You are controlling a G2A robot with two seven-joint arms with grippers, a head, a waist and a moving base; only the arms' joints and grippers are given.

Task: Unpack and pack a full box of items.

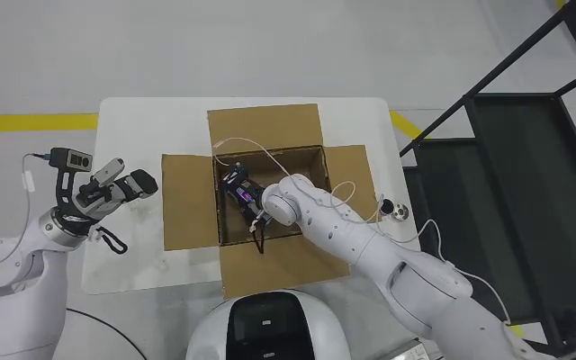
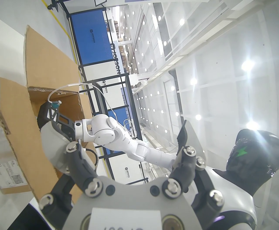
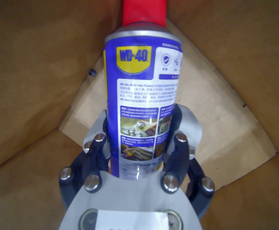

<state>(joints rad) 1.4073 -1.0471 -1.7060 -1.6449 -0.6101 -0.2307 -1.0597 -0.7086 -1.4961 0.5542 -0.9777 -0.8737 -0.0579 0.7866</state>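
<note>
White table (image 1: 135,126) | box (image 1: 265,126) walls ring right end effector (image 3: 142,122) pinching spray can (image 3: 141,76) | left end effector (image 1: 135,184) spread beside box

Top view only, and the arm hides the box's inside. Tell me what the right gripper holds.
Observer: The right gripper is shut on a blue spray can with a red cap.
Operator: Report what else is in there.
Observer: One small dark bit shows, at the foot of a wall of the cardboard box.
Operator: Give the left gripper's state.
Observer: The left gripper is open and holds nothing.
</note>
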